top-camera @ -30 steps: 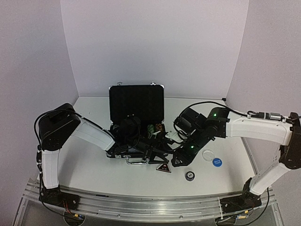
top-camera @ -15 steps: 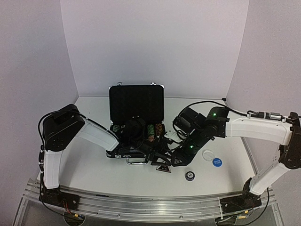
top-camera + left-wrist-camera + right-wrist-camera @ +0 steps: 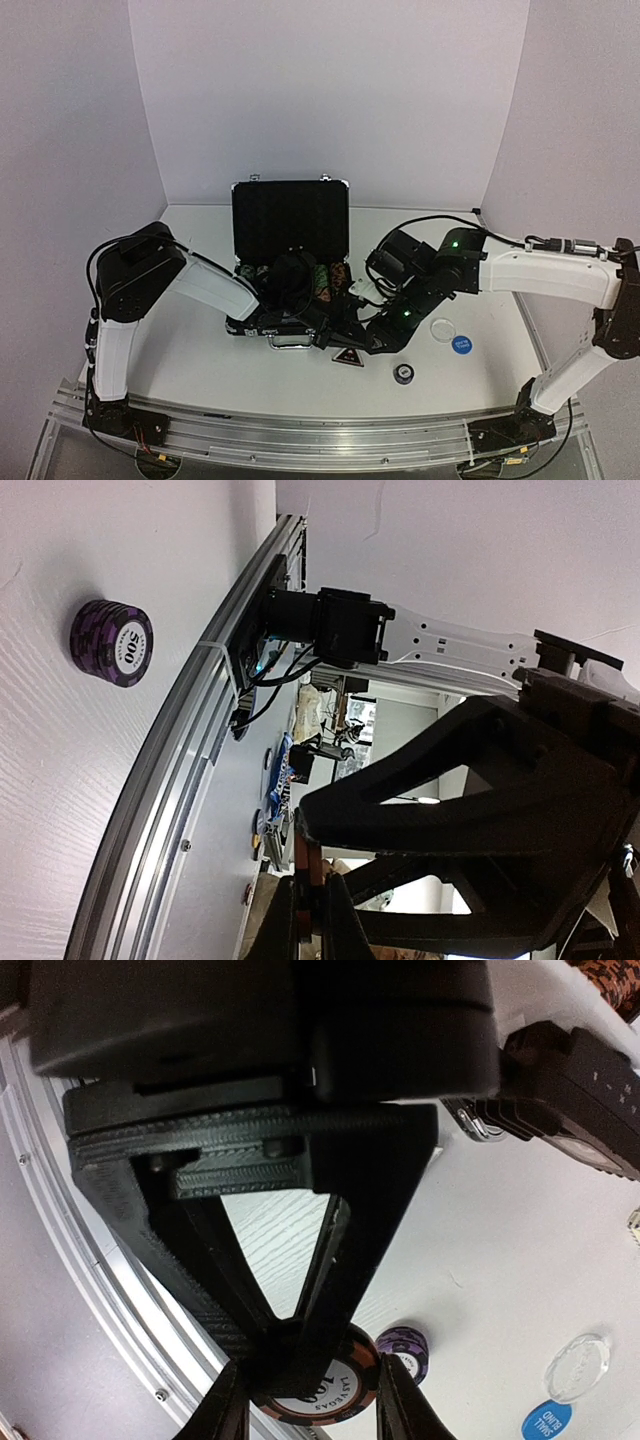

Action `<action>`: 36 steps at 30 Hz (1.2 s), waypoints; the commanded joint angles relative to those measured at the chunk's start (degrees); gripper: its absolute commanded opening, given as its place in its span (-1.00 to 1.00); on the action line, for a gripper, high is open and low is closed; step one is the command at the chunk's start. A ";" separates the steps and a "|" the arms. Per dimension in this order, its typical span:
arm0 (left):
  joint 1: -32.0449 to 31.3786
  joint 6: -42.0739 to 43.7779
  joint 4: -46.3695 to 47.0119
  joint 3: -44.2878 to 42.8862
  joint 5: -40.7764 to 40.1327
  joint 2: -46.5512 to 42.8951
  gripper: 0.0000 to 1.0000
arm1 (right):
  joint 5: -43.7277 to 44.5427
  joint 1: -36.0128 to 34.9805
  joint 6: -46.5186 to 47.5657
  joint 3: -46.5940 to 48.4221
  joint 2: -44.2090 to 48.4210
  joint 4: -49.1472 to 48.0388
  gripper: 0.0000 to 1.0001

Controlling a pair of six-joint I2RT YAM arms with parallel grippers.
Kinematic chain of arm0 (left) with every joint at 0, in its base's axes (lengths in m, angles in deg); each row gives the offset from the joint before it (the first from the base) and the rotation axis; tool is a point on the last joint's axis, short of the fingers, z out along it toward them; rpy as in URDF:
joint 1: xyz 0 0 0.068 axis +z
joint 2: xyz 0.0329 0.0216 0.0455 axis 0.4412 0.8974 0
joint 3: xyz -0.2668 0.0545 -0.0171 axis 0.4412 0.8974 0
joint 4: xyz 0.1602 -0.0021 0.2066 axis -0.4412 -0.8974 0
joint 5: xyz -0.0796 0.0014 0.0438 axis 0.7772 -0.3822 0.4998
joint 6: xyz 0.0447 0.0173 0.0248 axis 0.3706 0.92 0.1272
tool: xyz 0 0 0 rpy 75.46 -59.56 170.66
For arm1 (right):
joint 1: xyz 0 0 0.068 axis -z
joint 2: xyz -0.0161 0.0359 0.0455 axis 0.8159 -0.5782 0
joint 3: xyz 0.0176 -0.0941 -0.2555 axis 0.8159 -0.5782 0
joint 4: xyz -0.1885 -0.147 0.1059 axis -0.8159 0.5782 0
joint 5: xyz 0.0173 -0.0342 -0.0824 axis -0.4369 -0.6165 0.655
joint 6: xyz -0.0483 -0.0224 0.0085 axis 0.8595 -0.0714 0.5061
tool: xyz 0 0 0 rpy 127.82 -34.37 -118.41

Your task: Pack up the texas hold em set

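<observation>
Looking down from the top camera, I see the black silver-edged briefcase (image 3: pixel 290 215) open in the middle of the table (image 3: pixel 190 360). Its lid stands upright facing me, and striped chips (image 3: pixel 325 275) show in the base behind the arms. Both arms meet just in front of the case's near right corner.

The right gripper (image 3: pixel 315 1412) holds 1 orange-rimmed chip (image 3: pixel 318 1388) marked 100 across its width. It has a finger on each side of the rim, and the printed face is turned toward its wrist camera. The left gripper (image 3: pixel 308 905) is pressed together on that same chip. From its own camera the chip shows only edge-on, as a thin reddish strip between the fingertips (I read that as a pinch on the 2 flat faces, though the contact itself is dark). The chip sits between the 2 grippers, in front of the case and not in it.

The dark triangular marker (image 3: pixel 347 357) lies flat on the table just in front of the grippers. A short purple stack of chips (image 3: pixel 403 374), marked 500 on top, stands to the marker's right, apart from it. Further right, a clear disc (image 3: pixel 441 328) and a blue disc (image 3: pixel 461 345) lie flat just beside each other, near the right forearm.
</observation>
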 commanded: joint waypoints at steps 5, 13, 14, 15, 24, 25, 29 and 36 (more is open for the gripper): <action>-0.04 10.82 -5.83 -4.77 0.87 -1.22 -1.00 | 0.80 -0.23 0.05 2.33 1.32 0.11 -0.20; 3.66 54.51 -48.47 -16.93 -25.17 -7.84 -1.00 | 11.97 -0.19 -8.30 3.11 10.58 -0.18 0.86; 4.19 58.96 -50.70 -17.75 -31.66 -8.56 -1.00 | 16.16 -0.15 -10.16 2.78 12.07 -0.21 0.87; 4.91 63.47 -52.30 -18.12 -35.63 -9.02 -1.00 | 21.11 -0.10 -12.23 2.27 13.21 -0.26 0.89; 6.41 92.53 -72.39 -32.81 -39.57 -0.54 -1.00 | 30.72 9.51 -23.55 -4.79 18.63 -0.02 0.91; 6.38 93.55 -74.18 -35.26 -41.37 0.91 -1.00 | 30.00 10.36 -23.79 -5.50 18.75 -0.01 0.89; 6.32 96.02 -79.53 -40.67 -45.98 4.89 -1.00 | 29.11 11.45 -23.96 -7.27 18.62 0.08 0.86; 6.35 97.72 -81.64 -42.53 -49.97 7.67 -1.00 | 29.36 12.43 -23.98 -8.67 18.40 0.27 0.86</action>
